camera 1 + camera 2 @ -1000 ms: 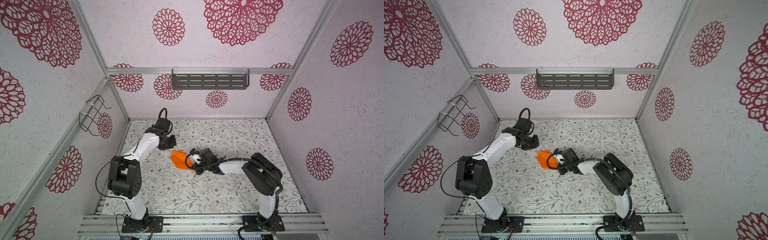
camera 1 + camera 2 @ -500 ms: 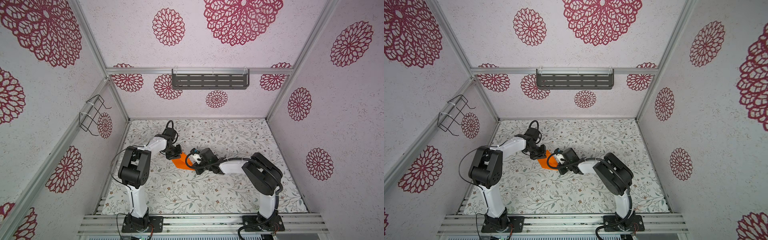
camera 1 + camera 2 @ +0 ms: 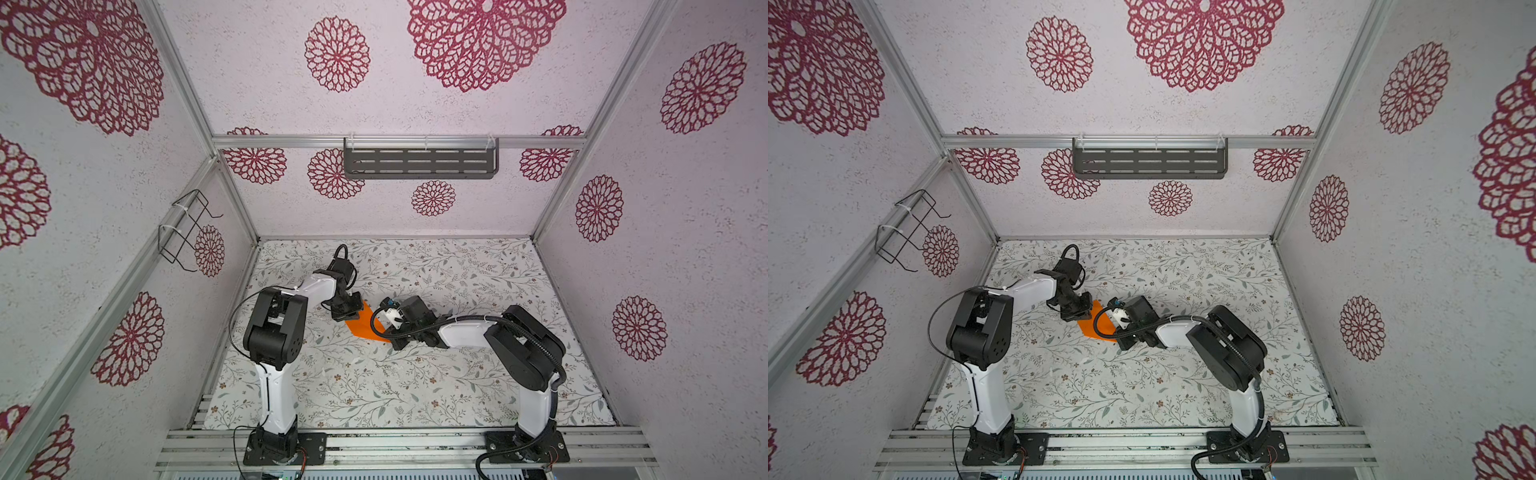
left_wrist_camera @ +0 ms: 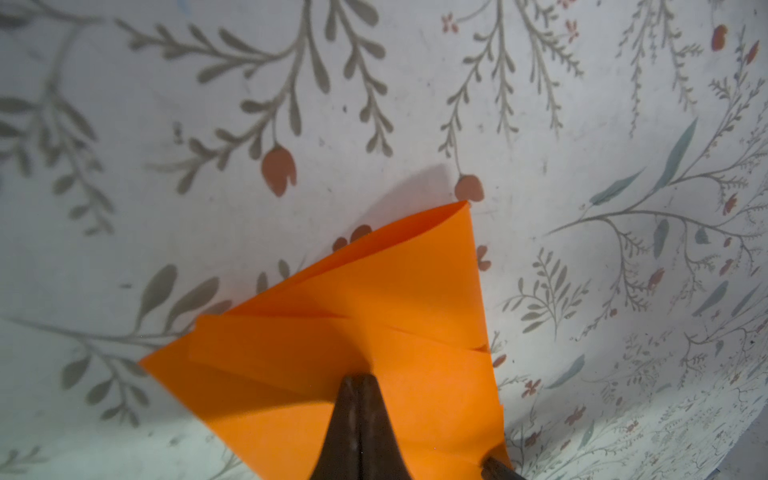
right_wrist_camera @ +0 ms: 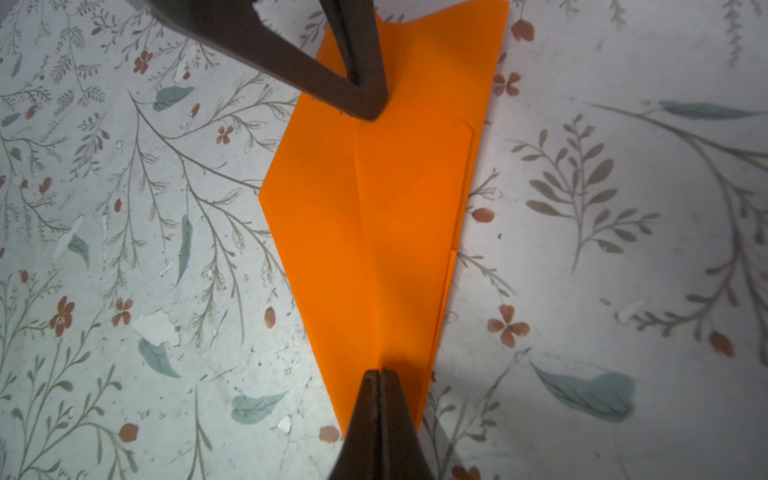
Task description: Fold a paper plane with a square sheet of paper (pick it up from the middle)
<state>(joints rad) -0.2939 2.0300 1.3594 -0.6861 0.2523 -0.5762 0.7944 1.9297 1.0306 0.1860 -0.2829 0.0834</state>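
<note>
Paper plane (image 5: 374,216) is already shaped into a pointed kite with a centre crease, so the folding is judged nearly done; only final flattening seems left. Left hand (image 4: 359,379) is clenched with nothing grasped, its tips pressed on the wide tail beneath it, where one thin layer is curled up just beyond. Matte orange layers are stacked on the floral worktop (image 3: 415,374). Right hand (image 5: 379,372) is likewise clenched, pressed on the sharp nose beneath its tips.
</note>
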